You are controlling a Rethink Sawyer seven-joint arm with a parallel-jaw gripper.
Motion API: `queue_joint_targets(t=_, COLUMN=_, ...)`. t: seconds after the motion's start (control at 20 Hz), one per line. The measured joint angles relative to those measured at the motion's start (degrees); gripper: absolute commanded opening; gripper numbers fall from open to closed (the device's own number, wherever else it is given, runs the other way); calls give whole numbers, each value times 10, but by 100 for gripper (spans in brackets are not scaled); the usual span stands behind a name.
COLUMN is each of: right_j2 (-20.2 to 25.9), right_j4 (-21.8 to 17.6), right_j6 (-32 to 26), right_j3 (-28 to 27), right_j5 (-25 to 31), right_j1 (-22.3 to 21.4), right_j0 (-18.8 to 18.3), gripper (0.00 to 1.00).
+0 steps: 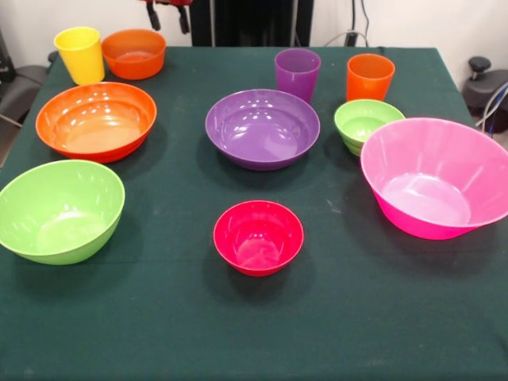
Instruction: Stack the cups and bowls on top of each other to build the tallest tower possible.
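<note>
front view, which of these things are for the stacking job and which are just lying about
For the job:
yellow cup, purple cup, orange cup
small orange bowl, large orange bowl, purple bowl, small green bowl, pink bowl, lime green bowl, red-magenta bowl

Just there:
green tablecloth
black chair at the right edge

You have a dark green cloth-covered worktop (159, 333), white wall (413, 20) behind, black office chair (486, 83) at your right edge.
</note>
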Motion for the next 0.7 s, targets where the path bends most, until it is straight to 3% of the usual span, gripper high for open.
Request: queue_joint_targets(t=0.7, right_j2=3, right_j4=0, right_j6=0, right_j3=-41, right_j5=0, right_j1=53, right_j0=-3, gripper=100)
